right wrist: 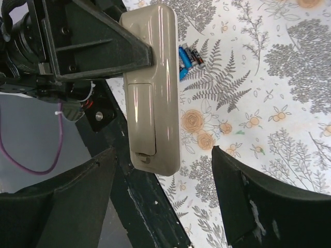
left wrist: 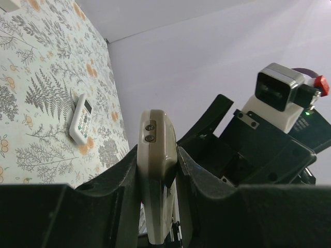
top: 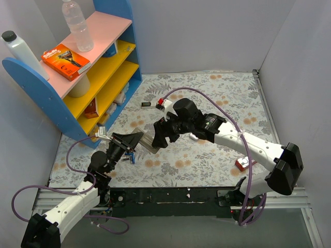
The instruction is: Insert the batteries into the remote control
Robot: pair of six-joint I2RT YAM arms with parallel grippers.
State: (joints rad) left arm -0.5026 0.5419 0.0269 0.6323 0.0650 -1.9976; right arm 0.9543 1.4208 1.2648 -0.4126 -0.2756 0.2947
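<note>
Left end effector (top: 129, 140) clamped on remote (top: 147, 141), held above desk (top: 207, 160), cover on; batteries (top: 133, 158) on desk at its 7 o'clock. Right end effector (right wrist: 163, 150) wide at remote's 3 o'clock. Risk: prying the cover could twist remote out of that grip.

No wording reads clearly for you here: the orange carton (top: 65, 61) on the pink shelf top (top: 111, 28) bears a line of white print too small to make out, and the blue batteries (right wrist: 186, 59) on the floral cloth (right wrist: 289, 77) show label markings only as a blur.
</note>
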